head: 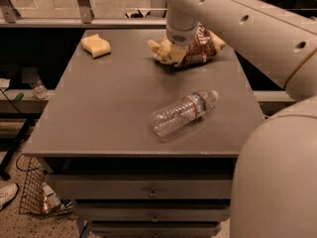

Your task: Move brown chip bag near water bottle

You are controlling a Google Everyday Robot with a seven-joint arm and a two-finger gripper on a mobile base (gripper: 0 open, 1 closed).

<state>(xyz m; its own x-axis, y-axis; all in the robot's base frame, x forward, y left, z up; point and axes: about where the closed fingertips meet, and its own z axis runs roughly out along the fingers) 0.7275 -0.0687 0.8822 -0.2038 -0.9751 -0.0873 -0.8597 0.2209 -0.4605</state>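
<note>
The brown chip bag (202, 49) lies crumpled at the far right of the grey table top (109, 103), its pale tan end pointing left. My gripper (173, 53) hangs from the white arm at a slant down onto the bag's left end, touching or just over it. The water bottle (183, 113) lies on its side nearer the front, right of the middle, with its cap pointing to the far right. Less than half a bottle length of table separates it from the bag.
A small yellow wavy sponge piece (96, 44) lies at the far left corner. The table has drawers (153, 190) under its front edge. A small clear bottle (38, 89) and a wire basket (32, 192) are down on the left. My white body (277, 182) fills the lower right.
</note>
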